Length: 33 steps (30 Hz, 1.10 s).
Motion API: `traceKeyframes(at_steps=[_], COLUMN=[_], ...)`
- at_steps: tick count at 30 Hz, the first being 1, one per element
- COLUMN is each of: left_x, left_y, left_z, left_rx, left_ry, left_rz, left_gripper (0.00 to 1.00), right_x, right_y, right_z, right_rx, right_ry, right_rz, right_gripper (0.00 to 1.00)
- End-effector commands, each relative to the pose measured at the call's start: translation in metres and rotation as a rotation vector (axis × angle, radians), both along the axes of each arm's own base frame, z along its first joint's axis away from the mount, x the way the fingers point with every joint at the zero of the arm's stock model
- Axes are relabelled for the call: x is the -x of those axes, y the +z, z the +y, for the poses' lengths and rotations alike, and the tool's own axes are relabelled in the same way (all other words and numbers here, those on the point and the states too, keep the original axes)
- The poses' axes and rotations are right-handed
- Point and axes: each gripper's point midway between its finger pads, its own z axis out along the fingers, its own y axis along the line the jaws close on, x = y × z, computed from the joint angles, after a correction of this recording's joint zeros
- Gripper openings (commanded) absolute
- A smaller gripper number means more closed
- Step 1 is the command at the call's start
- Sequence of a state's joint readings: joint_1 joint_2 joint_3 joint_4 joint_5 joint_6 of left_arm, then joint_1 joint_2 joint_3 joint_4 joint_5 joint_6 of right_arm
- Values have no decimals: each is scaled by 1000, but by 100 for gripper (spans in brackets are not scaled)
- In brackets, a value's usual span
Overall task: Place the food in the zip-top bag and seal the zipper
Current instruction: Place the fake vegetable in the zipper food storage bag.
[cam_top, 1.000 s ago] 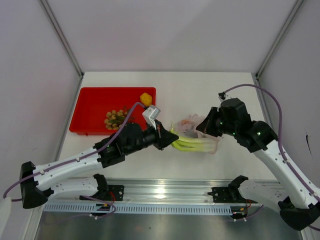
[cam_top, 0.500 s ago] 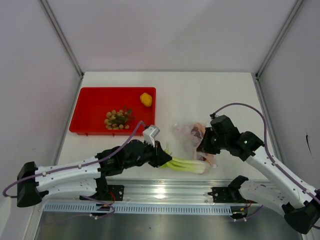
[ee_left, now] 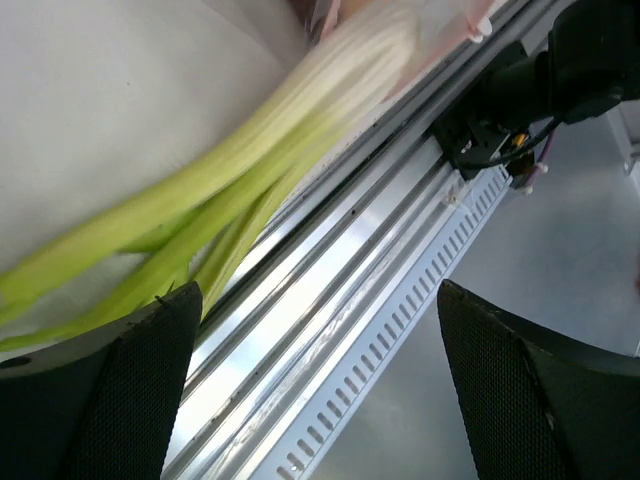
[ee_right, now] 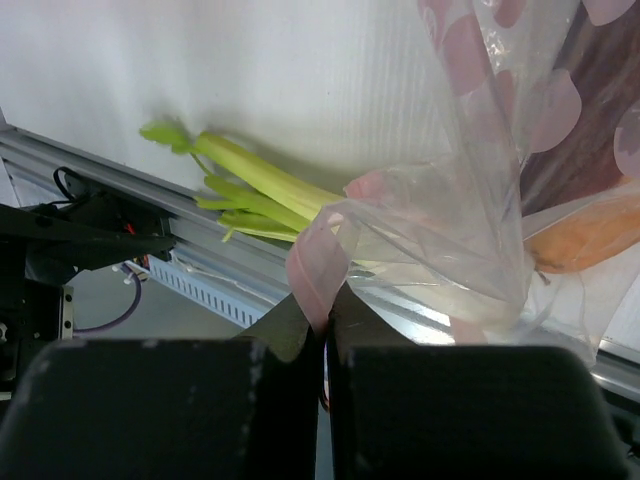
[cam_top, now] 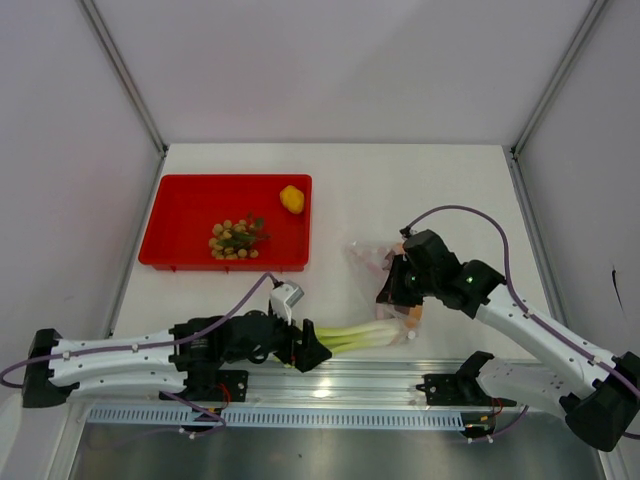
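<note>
Now we are mid-loading. The bag (cam_top: 372,262) is clear, crinkly film dotted pink. Our right hand (cam_top: 392,293) is clamped on its thin pink zipper (ee_right: 318,262). The stalks (cam_top: 355,335), long and smooth, green fading to white, lie on the worktop (cam_top: 420,190) with their white ends at the bag's mouth. Our left hand (cam_top: 306,352), left of the bag, gapes empty. Next, we judge, comes pushing the stalks in, then fetching the round berries (cam_top: 233,239) and the fruit (cam_top: 291,198), well left of the bag.
</note>
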State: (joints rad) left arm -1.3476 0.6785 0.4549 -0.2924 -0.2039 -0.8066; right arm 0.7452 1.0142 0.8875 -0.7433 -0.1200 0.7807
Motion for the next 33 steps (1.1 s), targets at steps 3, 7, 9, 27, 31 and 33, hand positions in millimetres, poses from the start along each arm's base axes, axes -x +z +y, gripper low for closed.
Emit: traceKeyframes(at_steps=[3,7,9,27,31,33], left_x=[-8,-14,-19,-49,-57,-57], left_y=[29,43,47,-43,-67,-77], left_z=[1,-6,-19,-88,-83,-80], left_rx=[-31,-71,-78,-237,-304,-326], left_ry=[-50,-86,-142,-351,-351,-348], left_rz=[-148,-250,-348,-551,-517,-491], left_gripper=[100,99,100,100,99,99], right_x=[-3,0,2,5,4,3], right_y=[12,14,17,34,36,37], right_z=[4,4,7,7,5,6], right_rx=[-15,-17,-34,-68,-70,-73], right_ry=[42,62,88,119,112,113], right_rz=[-54,-62,-63,-109,-115,-116], right_gripper=[0,0,0,0,0,0])
